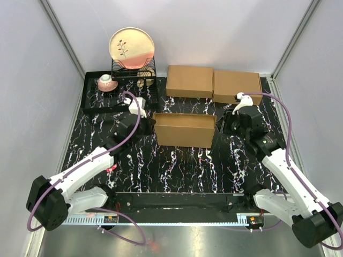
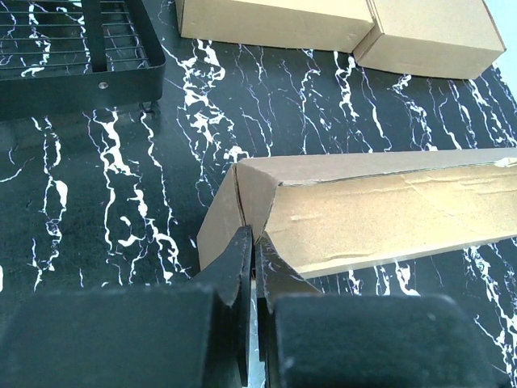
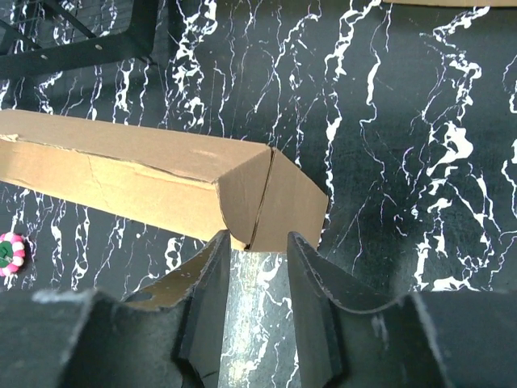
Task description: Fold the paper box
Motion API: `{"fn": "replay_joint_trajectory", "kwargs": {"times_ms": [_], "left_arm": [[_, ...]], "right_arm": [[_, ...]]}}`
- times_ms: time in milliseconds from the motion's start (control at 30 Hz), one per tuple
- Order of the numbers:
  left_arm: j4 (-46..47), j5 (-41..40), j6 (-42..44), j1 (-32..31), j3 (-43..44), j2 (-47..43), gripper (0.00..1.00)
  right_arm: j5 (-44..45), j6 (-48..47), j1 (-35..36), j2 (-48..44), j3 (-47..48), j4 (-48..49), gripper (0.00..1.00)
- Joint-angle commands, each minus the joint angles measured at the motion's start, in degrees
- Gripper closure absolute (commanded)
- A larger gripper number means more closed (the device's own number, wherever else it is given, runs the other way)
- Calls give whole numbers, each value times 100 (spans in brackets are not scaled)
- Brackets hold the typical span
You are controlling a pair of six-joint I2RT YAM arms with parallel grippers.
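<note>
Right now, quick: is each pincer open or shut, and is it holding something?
Left pincer: shut, pinching the end wall of the paper box.
Right pincer: open, tips at the box's other end, gripping nothing.

Left arm (image 1: 80, 171): reaches forward and inward from its base, wrist well above the surface. Left pincer (image 2: 254, 238): fingers (image 2: 234, 275) shut, tips at the box (image 2: 363, 210) corner; whether they pinch it cannot be told.
Right arm (image 1: 289, 171): mirrors this, angled inward. Right pincer (image 3: 252, 242): fingers (image 3: 206, 275) spread apart, tips touching the opposite corner.
</note>
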Motion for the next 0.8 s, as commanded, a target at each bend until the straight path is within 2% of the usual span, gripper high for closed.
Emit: {"fn": "replay_joint_trajectory", "kwargs": {"times_ms": [0, 233, 333, 467, 500, 567, 767], "left_arm": [[-801, -230, 240, -44, 100, 201, 100], [-827, -230, 284, -132, 249, 324, 100], [-827, -230, 284, -141, 276, 324, 100], [-836, -221, 310, -168, 293, 350, 100], [-836, -221, 302, -176, 285, 359, 100], [-836, -204, 302, -185, 285, 368, 100], [-801, -186, 258, -203, 241, 368, 100]], "right_arm": [[222, 28, 25, -113, 178, 372, 59], [134, -69, 25, 151, 371, 451, 58], [125, -122, 25, 265, 406, 495, 63], [134, -183, 25, 406, 415, 521, 79], [143, -175, 25, 415, 398, 539, 92], [152, -166, 25, 388, 337, 617, 99], [126, -183, 25, 292, 161, 627, 100]]}}
